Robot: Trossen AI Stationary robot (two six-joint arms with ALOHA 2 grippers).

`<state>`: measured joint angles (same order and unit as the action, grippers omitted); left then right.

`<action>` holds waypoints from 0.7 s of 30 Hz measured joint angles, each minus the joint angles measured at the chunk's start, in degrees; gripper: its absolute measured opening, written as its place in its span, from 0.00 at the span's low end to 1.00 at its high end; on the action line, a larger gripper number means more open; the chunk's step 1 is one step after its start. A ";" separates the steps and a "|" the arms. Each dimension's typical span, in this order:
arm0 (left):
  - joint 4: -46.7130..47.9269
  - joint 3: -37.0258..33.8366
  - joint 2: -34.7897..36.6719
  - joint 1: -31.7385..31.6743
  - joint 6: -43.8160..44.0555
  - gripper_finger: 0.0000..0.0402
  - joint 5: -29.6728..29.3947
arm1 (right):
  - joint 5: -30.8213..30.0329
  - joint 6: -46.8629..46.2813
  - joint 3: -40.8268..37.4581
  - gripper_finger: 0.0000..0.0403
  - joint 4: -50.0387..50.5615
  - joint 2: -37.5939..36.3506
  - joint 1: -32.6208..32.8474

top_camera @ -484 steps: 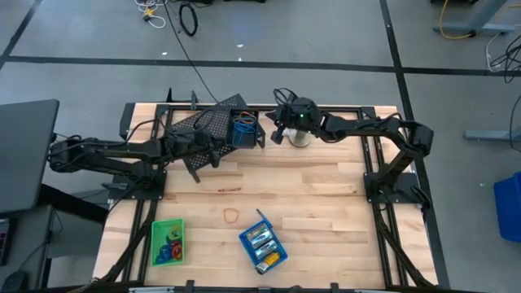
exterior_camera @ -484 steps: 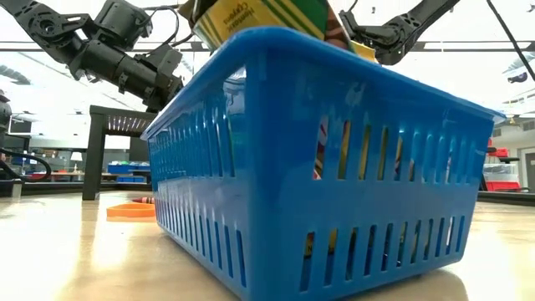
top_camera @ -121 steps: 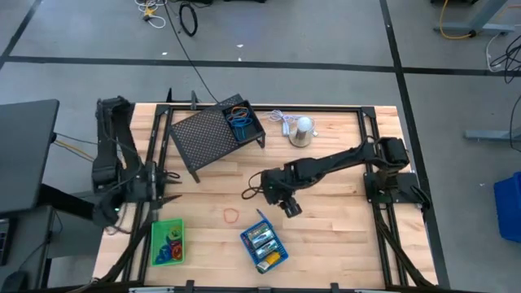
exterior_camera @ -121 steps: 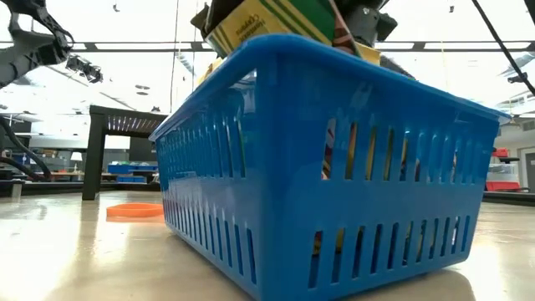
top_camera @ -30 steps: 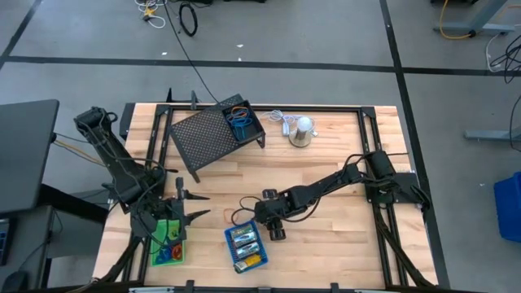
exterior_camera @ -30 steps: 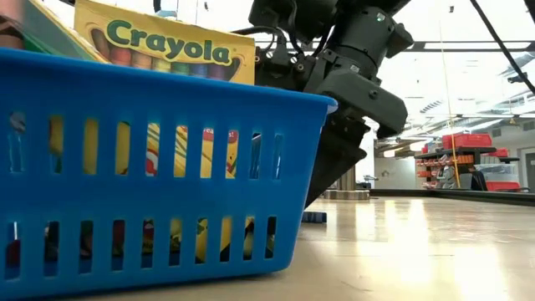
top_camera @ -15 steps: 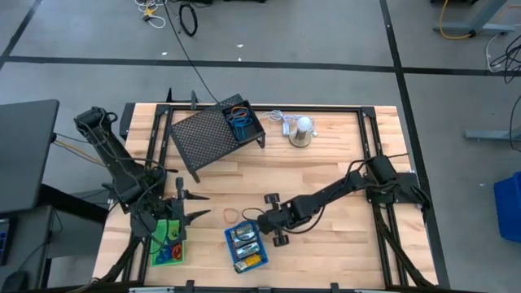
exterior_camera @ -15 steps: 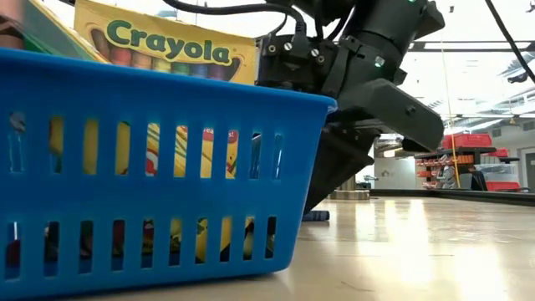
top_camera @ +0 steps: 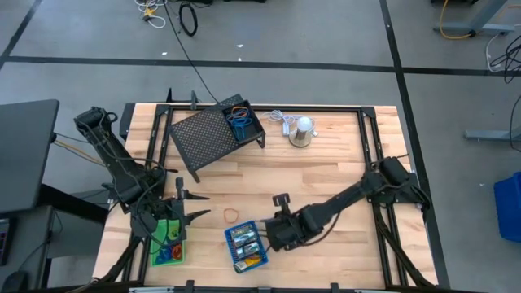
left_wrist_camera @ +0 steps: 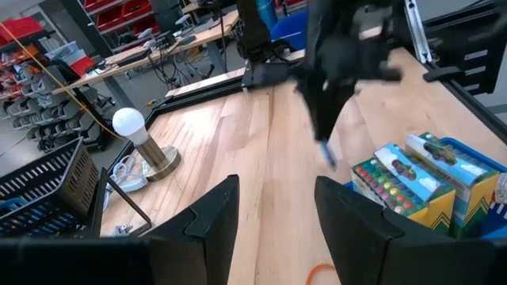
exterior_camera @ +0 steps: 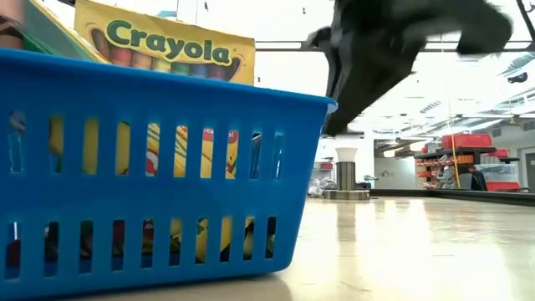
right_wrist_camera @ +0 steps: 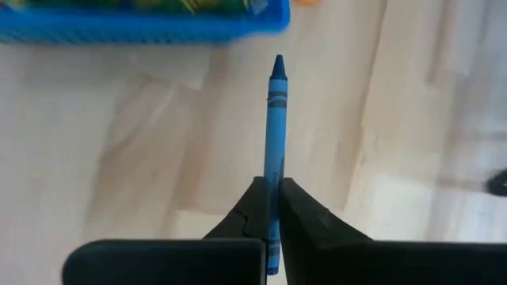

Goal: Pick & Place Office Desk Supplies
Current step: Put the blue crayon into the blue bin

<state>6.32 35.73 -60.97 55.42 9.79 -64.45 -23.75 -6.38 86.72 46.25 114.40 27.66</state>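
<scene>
Crayon, blue (right_wrist_camera: 274, 150), is the item in hand: the right wrist view shows it pinched between the right claw's (right_wrist_camera: 272, 207) fingers, tip pointing away toward the blue tray's (right_wrist_camera: 142, 30) wall, with bare desk (right_wrist_camera: 119, 150) beneath. Working left to right across the high view: the left claw (top_camera: 181, 213) hovers at lower left just above the green tray (top_camera: 167, 243), which holds a few coloured bits; its fingers (left_wrist_camera: 207, 218) stand apart with nothing between them in its own wrist view. Right of it an orange elastic loop (top_camera: 232, 216) lies loose on the wood, then the blue tray (top_camera: 247, 247) with its crayon boxes (top_camera: 246, 238) sits at lower centre. The right claw (top_camera: 275, 234) is just beside that tray's right edge, its arm running off to the upper right. Upper centre: large black mesh rack (top_camera: 212, 134) with a small black tray (top_camera: 242, 124) on it, and a silver dome lamp (top_camera: 301, 131) to its right, both well apart from the action. Low view shows the tray's slotted wall (exterior_camera: 159, 184), a Crayola box (exterior_camera: 163, 50) standing in it, and the right arm blurred above the far rim. Judgement: pick step done, transfer step under way. Next move calls for carrying the crayon over the blue tray's rim, clear of the upright boxes, then parting the fingers. The loose orange loop remains to be collected.
</scene>
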 joint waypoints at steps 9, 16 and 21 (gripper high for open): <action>0.05 0.00 0.00 0.00 -0.40 0.43 0.00 | -0.94 -1.74 10.14 0.03 8.72 -0.08 5.98; 0.07 0.00 0.00 0.00 -0.96 0.43 0.00 | 5.90 2.95 11.25 0.03 -6.43 -0.12 7.61; 0.07 0.00 0.00 0.08 -0.93 0.43 0.00 | 10.12 4.50 11.25 0.03 -14.63 0.70 7.33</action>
<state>6.39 35.73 -60.97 55.49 8.86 -64.45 -13.63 -1.88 97.97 31.61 115.10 34.98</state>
